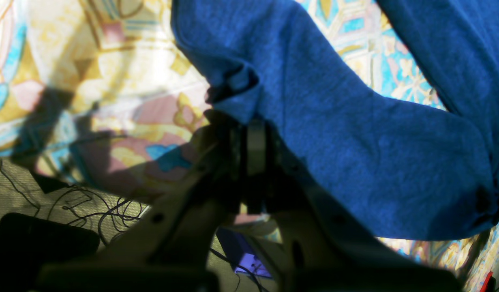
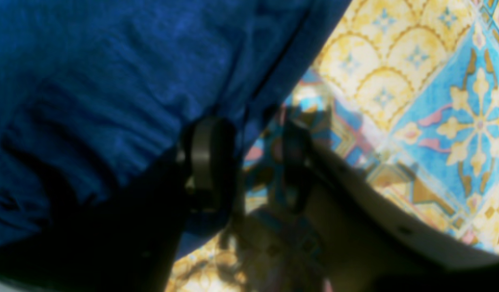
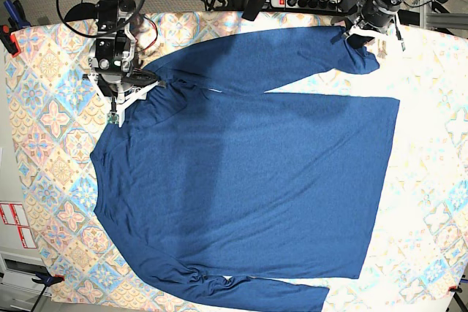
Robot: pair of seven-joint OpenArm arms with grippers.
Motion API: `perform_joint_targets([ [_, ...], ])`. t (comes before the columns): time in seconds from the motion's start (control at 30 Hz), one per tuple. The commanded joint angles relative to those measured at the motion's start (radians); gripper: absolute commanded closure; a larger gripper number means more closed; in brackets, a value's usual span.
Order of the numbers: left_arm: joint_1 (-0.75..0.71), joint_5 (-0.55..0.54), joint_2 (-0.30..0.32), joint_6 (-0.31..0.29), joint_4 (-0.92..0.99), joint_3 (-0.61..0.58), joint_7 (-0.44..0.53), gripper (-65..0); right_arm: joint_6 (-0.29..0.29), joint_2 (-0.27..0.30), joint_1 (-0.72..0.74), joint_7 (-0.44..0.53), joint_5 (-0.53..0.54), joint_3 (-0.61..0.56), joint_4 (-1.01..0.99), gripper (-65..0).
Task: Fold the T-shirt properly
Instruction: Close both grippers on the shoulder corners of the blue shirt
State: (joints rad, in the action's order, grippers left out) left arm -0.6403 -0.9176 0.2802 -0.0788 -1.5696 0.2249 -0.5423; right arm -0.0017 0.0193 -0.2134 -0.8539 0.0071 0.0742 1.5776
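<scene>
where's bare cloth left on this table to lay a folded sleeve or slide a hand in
Bare tablecloth runs down the base view's left edge, beside the T-shirt's collar side, and down the right edge past the hem. A paler wedge lies between the upper sleeve and the body. The top is crowded: the right gripper by the shoulder, the left gripper shut on the cuff.

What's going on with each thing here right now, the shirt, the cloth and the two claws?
T-shirt: spread flat, one sleeve stretched out alongside the body.
Left gripper: shut on the sleeve cuff.
Right gripper: open, at the shirt's shoulder.
Tablecloth: lies under the shirt.
</scene>
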Motion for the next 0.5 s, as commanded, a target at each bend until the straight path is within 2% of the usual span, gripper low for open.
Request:
perform_joint_targets([
  [0.0, -0.008, -0.004, 0.009, -0.003, -0.010, 0.003, 0.004, 0.0, -0.001, 0.003, 0.010, 0.012, 0.001, 0.005, 0.024, -23.7],
  [0.23, -0.006, -0.004, 0.009, -0.003, -0.010, 0.003, 0.004, 0.0, -0.001, 0.003, 0.010, 0.012, 0.006, 0.002, 0.024, -23.7],
  [0.47, -0.005, -0.004, 0.009, -0.003, -0.010, 0.003, 0.004, 0.0, -0.001, 0.005, 0.019, 0.011, 0.169, 0.005, -0.026, -26.9],
])
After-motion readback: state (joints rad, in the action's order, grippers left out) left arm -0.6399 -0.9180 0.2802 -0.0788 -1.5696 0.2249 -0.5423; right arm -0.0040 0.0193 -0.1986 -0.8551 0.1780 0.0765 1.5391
